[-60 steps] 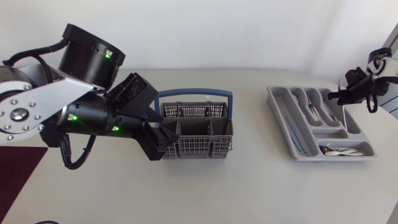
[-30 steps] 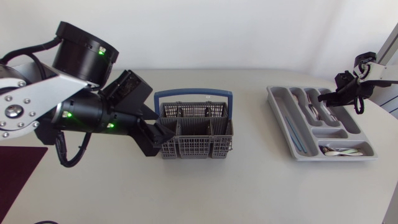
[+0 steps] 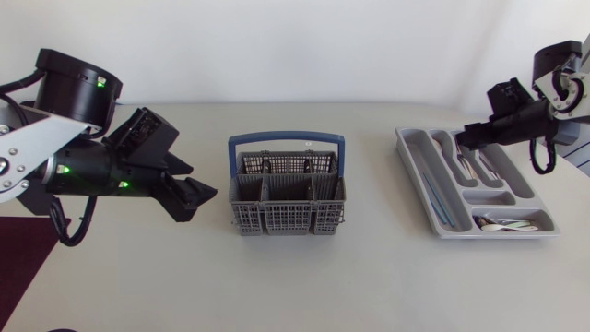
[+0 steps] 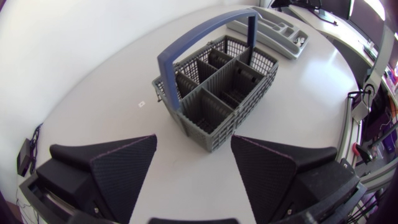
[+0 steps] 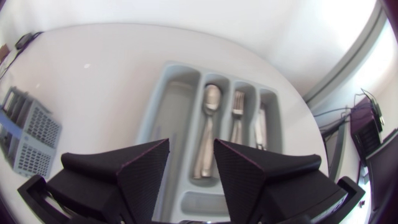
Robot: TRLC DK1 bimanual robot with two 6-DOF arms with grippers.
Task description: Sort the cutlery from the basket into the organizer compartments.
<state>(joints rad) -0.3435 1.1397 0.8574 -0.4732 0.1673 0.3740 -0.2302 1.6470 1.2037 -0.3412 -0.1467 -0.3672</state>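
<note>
The grey cutlery basket (image 3: 286,195) with a blue handle stands mid-table; its compartments (image 4: 219,87) look empty. My left gripper (image 3: 195,190) hovers open just left of it, with nothing between its fingers (image 4: 194,165). The grey organizer (image 3: 419,189) lies at the right. It holds a spoon (image 5: 209,123), a fork (image 5: 237,117) and a knife (image 5: 260,127) in its long slots, and small spoons (image 3: 502,224) in the front slot. My right gripper (image 3: 463,136) hangs above the organizer's far end, fingers apart and holding nothing (image 5: 191,168).
A dark red mat (image 3: 20,263) lies at the table's left front corner. The basket (image 5: 28,134) is far off beside the right gripper, and the organizer (image 4: 281,25) shows beyond the basket in the left wrist view.
My left arm has pulled back leftward from the basket's side. My right arm has risen and moved leftward over the organizer, and its fingers have opened.
</note>
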